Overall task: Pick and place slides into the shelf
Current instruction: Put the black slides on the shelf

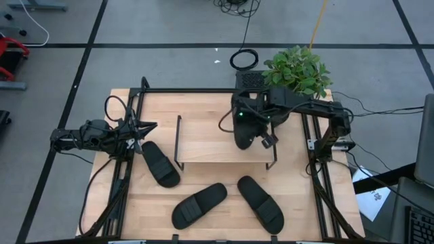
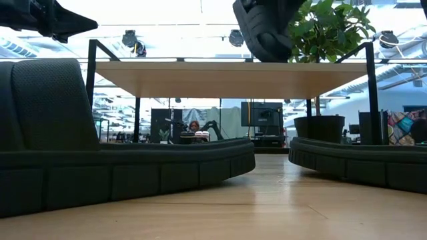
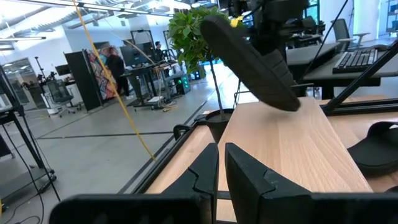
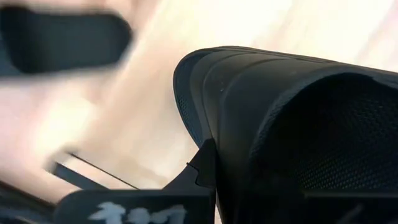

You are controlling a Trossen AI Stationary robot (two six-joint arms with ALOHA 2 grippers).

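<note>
My right gripper point(image 1: 252, 123) is over the shelf point(image 1: 217, 146), shut on one black slide point(image 1: 244, 134). In the low view this slide point(image 2: 265, 30) hangs over the right part of the light wood top board point(image 2: 227, 79). The other three slides lie soles down on the table in front of the shelf: one at the left point(image 1: 161, 163), one in the middle point(image 1: 199, 205), one at the right point(image 1: 261, 202). My left gripper point(image 1: 142, 129) hovers shut just left of the shelf, holding nothing; its fingers point(image 3: 205, 171) point at the board. My right gripper holds the slide at its side, near the wide strap point(image 4: 311, 99). One finger point(image 4: 205, 165) lies against the slide's outer side; the slide hides the other finger. The slide point(image 3: 249, 59) is tilted, with its lower end point(image 3: 287, 101) at the top board; whether it touches, I cannot tell.
A potted plant point(image 1: 297, 70) stands at the table's far right corner, close behind my right arm. Black frame rails point(image 1: 319, 176) run along both table sides. Bare wood point(image 1: 217, 173) lies between the shelf's front and the three slides.
</note>
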